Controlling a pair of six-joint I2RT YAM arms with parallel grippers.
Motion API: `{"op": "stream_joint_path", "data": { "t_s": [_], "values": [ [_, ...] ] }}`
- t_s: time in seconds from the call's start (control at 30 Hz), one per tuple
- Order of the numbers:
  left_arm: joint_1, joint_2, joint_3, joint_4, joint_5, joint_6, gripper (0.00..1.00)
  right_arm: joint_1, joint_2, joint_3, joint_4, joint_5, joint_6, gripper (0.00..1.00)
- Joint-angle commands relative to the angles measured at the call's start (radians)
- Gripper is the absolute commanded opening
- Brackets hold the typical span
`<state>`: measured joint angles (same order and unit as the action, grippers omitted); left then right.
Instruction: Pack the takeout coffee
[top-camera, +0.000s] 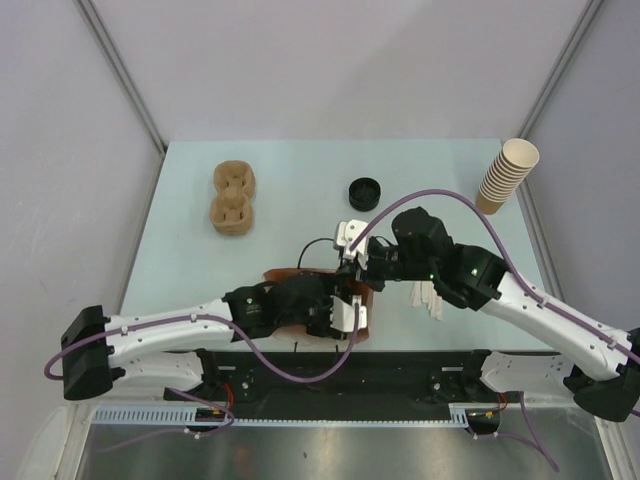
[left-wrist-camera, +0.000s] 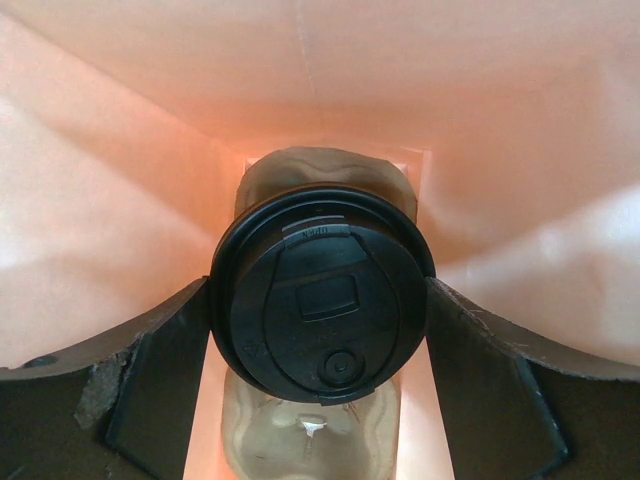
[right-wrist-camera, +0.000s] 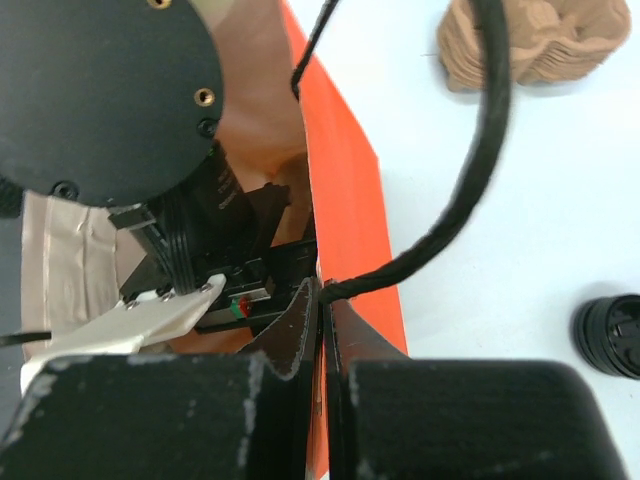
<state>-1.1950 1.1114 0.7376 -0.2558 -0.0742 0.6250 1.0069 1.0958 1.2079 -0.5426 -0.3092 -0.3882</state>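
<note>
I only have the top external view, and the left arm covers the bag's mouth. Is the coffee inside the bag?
Observer: Yes. The left wrist view shows the takeout coffee down inside the orange bag, with bag walls all around it.
Operator: Is the left holding it?
Observer: It looks so. The left gripper straddles the cup, and its fingers sit against both sides of the black lid.
Operator: What is the right doing? From above I only see it next to the bag.
Observer: In the right wrist view, the right gripper is shut on the bag's black cord handle.
</note>
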Motion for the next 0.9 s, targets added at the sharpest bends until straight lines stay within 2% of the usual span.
{"op": "stream_joint_path", "data": {
  "t_s": [0.0, 0.2, 0.4, 0.87],
  "values": [
    [0.046, 0.057, 0.091, -0.051, 0.042, -0.062, 0.12, -0.068, -0.008, 0.001, 0.079, -0.113, 0.032, 0.0],
    [0.11, 0.145, 0.135, -0.1, 0.117, -0.071, 0.11, -0.168, 0.019, 0.002, 0.107, -0.208, 0.017, 0.0],
    [0.195, 0.232, 0.216, -0.172, 0.254, -0.073, 0.08, -0.224, 0.058, 0.001, 0.122, -0.281, -0.009, 0.0],
    [0.278, 0.395, 0.235, -0.14, 0.369, -0.071, 0.01, -0.333, 0.144, 0.002, 0.199, -0.358, -0.034, 0.0]
  ]
}}
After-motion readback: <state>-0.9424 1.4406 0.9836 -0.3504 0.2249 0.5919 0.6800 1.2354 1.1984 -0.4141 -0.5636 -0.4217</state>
